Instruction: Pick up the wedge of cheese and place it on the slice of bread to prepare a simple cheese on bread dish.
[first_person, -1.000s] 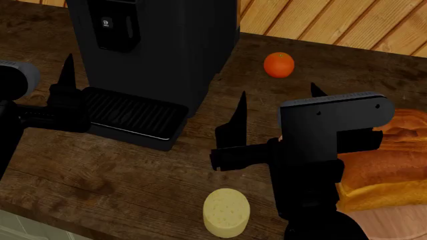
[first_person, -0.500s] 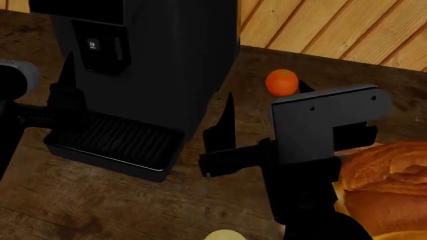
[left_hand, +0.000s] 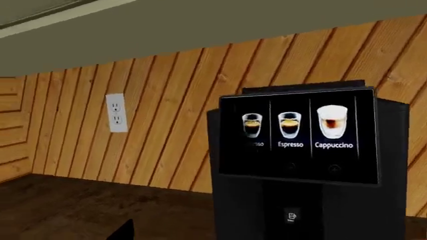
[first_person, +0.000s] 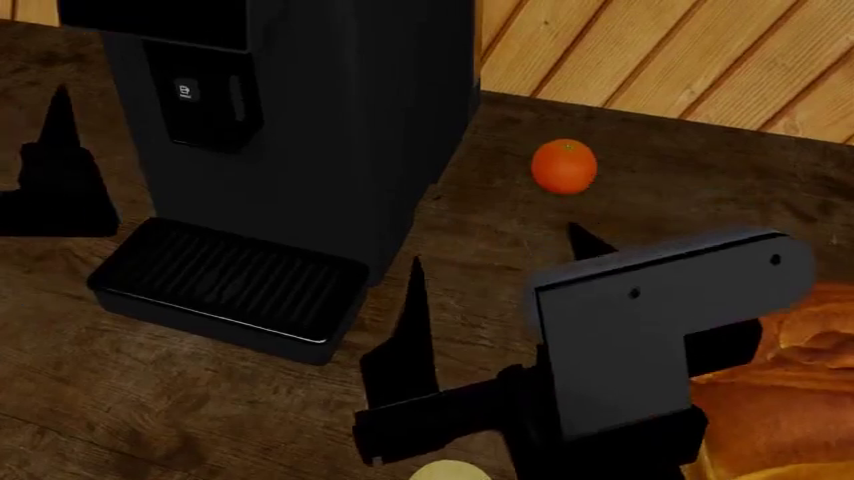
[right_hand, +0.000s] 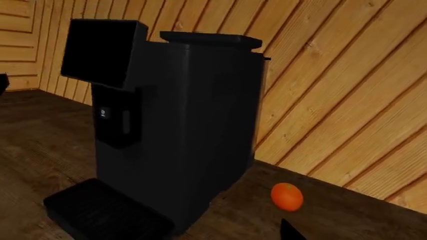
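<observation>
Only the top sliver of the pale yellow wedge of cheese (first_person: 449, 471) shows, at the bottom edge of the head view. The golden-brown slice of bread (first_person: 785, 398) lies at the right edge, partly hidden by my right arm. My right gripper (first_person: 501, 275) is open and empty. It hovers above the table between the cheese and the bread, with the cheese below its left finger (first_person: 414, 330). One right fingertip (right_hand: 291, 231) shows in the right wrist view. My left gripper shows as one dark finger (first_person: 59, 140) at the far left, open and empty. Neither wrist view shows cheese or bread.
A tall black coffee machine (first_person: 294, 120) with a drip tray (first_person: 227, 285) stands at the back left; it also shows in both wrist views (left_hand: 297, 135) (right_hand: 180, 125). A small orange fruit (first_person: 565, 166) (right_hand: 287, 196) lies behind my right gripper. A wooden plank wall (first_person: 667, 50) rises behind the table.
The head view tilted up, pushing the cheese to the bottom edge. My right gripper then came lower and nearer in the view, and my left gripper moved away to the left.
</observation>
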